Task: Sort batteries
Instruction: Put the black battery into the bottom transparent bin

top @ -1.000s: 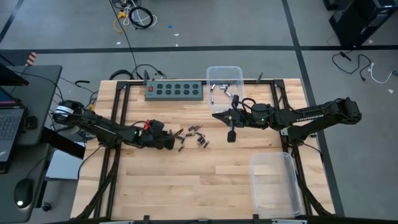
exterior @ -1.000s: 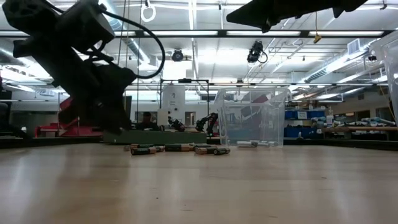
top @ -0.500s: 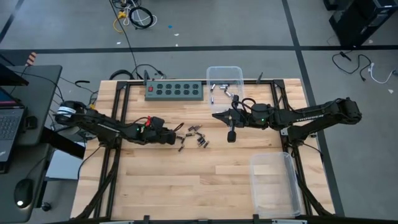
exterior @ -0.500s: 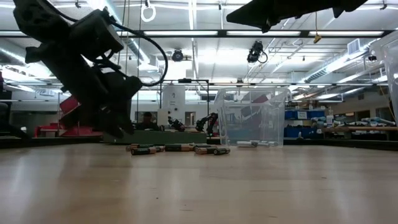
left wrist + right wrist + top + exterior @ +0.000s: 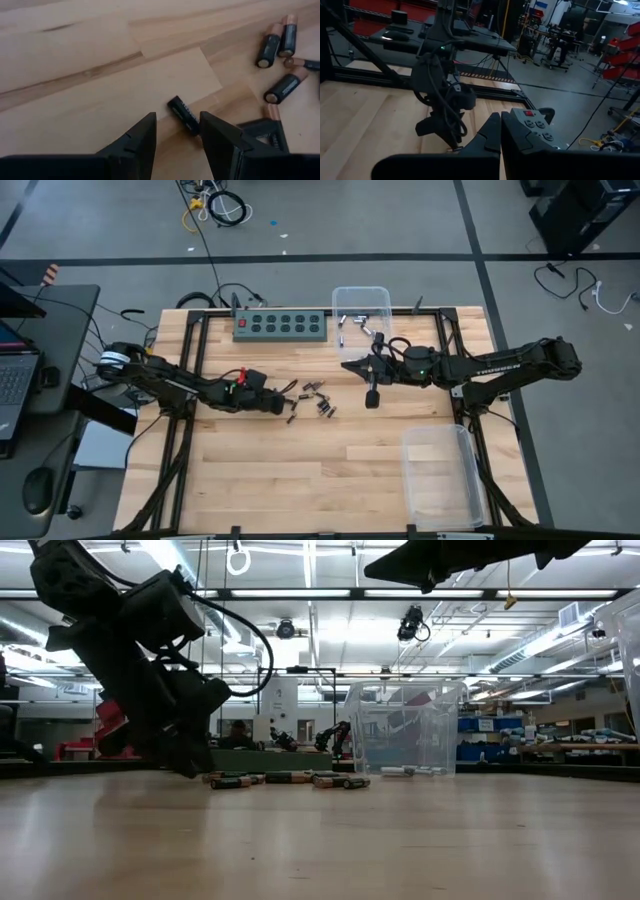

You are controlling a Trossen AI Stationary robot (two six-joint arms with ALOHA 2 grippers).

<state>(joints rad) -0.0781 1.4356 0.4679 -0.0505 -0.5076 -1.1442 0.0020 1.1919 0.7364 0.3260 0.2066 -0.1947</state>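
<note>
Several small dark, copper-tipped batteries [image 5: 315,398] lie loose on the wooden table, in a row in the low view [image 5: 285,779]. My left gripper [image 5: 280,402] is low at the left edge of this cluster, open. In its wrist view one black battery [image 5: 181,113] lies flat on the wood between the open fingertips [image 5: 177,120], one end close to a finger. My right gripper [image 5: 350,366] hangs shut above the table, right of the cluster [image 5: 499,131]. Some silvery batteries [image 5: 352,323] lie in the far clear bin.
A green power strip [image 5: 280,326] lies along the far edge. A clear bin [image 5: 362,305] stands at the far edge, shown upright in the low view [image 5: 405,735]. A second clear bin [image 5: 440,475] sits near the right front corner. Bare wood lies toward the near edge.
My left gripper has moved toward the table's right, closer to the battery cluster, and has come down lower, tipping more steeply toward the table. The right arm and the batteries have kept still.
</note>
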